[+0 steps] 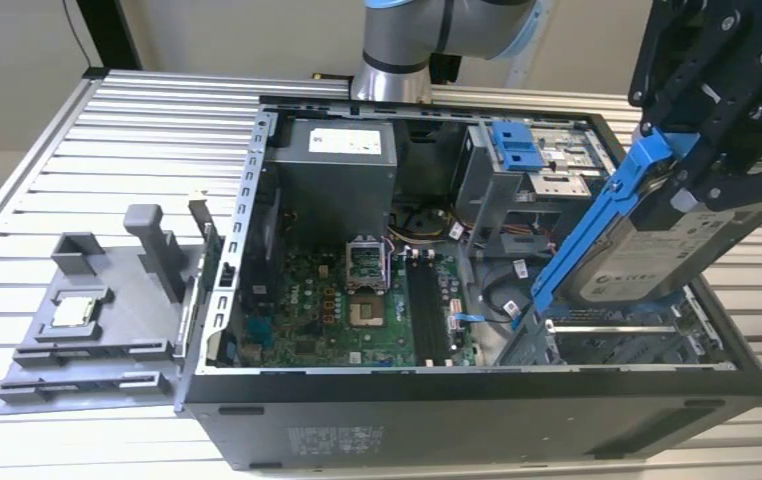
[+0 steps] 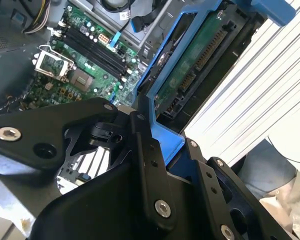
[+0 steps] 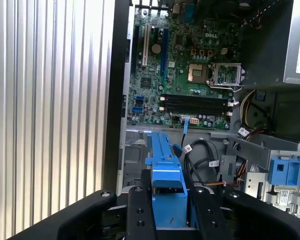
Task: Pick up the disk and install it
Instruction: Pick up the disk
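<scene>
While the gripper [image 1: 704, 170] held the disk [image 1: 648, 255] with its jaws closed on the blue carrier, the drive hung tilted above the open computer case [image 1: 488, 385], over the drive bay [image 1: 621, 335] at the exterior view's right. Pickup looked done and installing was in hand. Seating it would probably call for levelling the disk with that bay. The case lay on a ribbed metal table [image 1: 154, 110] before a plain wall [image 1: 221, 30].

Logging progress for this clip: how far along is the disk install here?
Pickup looks done: the gripper is shut on the disk, held tilted over the open computer case, at the exterior view's right. Left: the disk is not seated in the case yet.
</scene>
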You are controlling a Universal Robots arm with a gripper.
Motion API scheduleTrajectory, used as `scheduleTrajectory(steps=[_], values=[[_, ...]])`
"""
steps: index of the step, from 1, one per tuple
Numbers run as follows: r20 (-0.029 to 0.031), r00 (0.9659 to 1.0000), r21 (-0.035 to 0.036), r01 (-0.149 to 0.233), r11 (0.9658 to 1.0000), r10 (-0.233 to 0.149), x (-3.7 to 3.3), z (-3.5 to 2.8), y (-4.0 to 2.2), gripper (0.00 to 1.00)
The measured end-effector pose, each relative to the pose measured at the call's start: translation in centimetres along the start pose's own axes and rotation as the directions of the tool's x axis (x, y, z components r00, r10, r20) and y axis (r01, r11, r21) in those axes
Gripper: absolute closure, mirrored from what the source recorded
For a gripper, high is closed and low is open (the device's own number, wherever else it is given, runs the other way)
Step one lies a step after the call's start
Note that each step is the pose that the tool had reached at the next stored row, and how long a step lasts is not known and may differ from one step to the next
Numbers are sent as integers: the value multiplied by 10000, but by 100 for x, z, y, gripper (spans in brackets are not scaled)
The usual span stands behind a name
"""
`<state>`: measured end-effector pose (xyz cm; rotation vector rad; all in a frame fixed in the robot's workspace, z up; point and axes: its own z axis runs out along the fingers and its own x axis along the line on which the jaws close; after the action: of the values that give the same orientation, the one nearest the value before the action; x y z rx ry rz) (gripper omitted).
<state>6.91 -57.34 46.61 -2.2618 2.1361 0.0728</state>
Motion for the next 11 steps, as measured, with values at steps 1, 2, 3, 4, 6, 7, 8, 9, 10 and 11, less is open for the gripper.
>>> scheduleTrajectory(steps=[1,2,3,4,6,7,8,9,10,11], values=[[0,10000,0,0,10000,0,0,1,0,100],[1,10000,0,0,10000,0,0,3,0,100],[2,10000,1,0,10000,0,0,5,-1,100],[1,10000,0,0,10000,0,0,8,-1,100],[0,10000,0,0,10000,0,1,17,-2,100],[0,10000,0,0,10000,0,1,20,-2,100],[0,10000,0,0,10000,0,1,23,-3,100],[-1,10000,0,0,10000,0,2,24,-3,100],[-1,10000,0,0,10000,0,2,25,-3,100],[0,10000,0,0,10000,0,2,27,-3,100]])
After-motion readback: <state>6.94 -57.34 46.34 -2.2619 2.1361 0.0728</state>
